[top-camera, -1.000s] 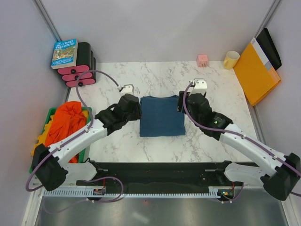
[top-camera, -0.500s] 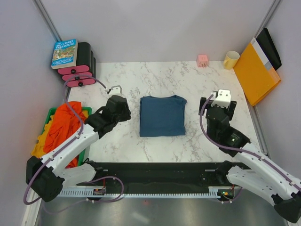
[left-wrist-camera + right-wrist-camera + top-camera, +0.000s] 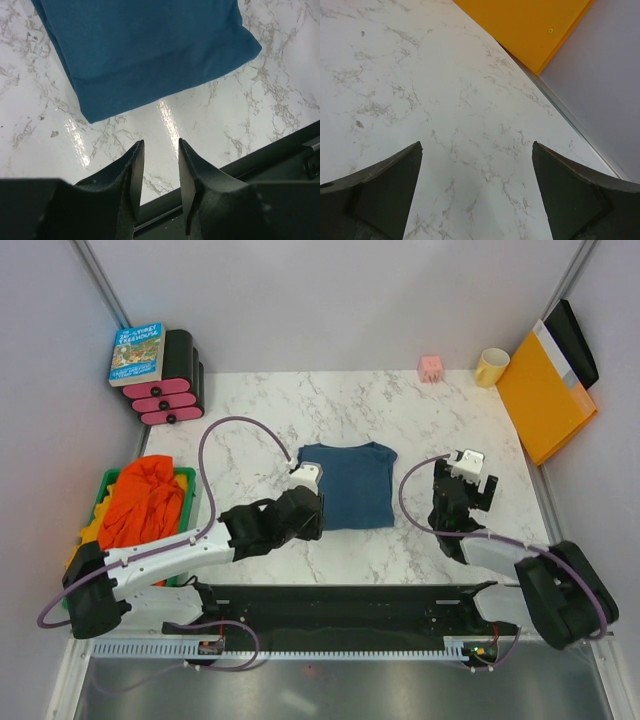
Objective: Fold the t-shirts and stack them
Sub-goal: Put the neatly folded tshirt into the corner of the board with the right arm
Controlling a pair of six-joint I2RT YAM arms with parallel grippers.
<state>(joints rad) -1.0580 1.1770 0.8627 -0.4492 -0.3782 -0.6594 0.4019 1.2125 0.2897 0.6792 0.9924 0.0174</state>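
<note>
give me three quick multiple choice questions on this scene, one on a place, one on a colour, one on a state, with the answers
1. Where on the table does the folded blue t-shirt lie?
A. hanging over the near edge
B. in the middle
C. at the far left corner

2. What colour is the mug at the far right?
A. green
B. black
C. yellow

3. How does the right hand stand?
A. wide open, empty
B. shut on the t-shirt
C. shut, empty

Answers:
1 B, the top view shows it lying flat mid-table.
2 C, it shows yellow in the top view.
3 A, its wrist view shows only bare table in a wide gap.
</note>
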